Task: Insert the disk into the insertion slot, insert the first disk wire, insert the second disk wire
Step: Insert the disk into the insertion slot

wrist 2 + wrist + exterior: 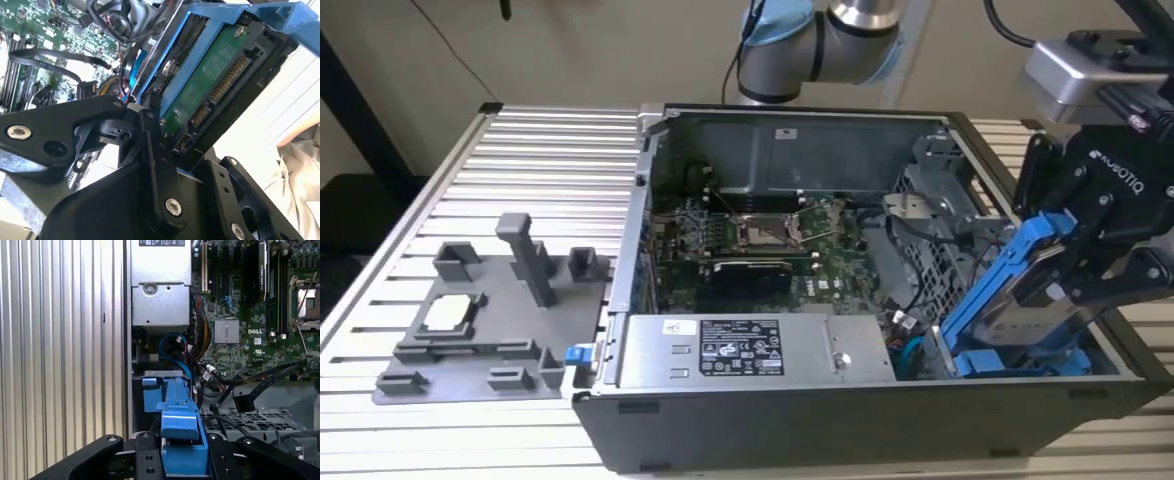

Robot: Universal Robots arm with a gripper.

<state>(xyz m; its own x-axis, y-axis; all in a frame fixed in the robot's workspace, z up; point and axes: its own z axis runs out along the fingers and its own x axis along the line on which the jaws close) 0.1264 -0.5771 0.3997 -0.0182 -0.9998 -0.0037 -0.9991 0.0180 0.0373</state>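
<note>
My gripper (1074,285) is shut on the disk (1014,290), a drive in a bright blue frame. It holds it tilted over the front right corner of the open computer case (854,420). The disk's lower end dips into the grey drive cage there, beside a second blue-framed drive (1027,362). The insertion slot is mostly hidden under the disk. In the second wrist view, black fingers (152,150) clamp the disk (210,85), whose green board and connectors face the camera. The first wrist view looks along the blue frame (177,410) between the fingers (145,460). Loose black wires (243,402) and a blue cable (172,340) lie beside the cage.
The case holds a silver power supply (734,350) and a green motherboard (747,240). A grey fixture plate (480,320) with upright blocks lies on the slatted table (547,150) at the exterior view's left. The arm's base (814,50) stands behind the case.
</note>
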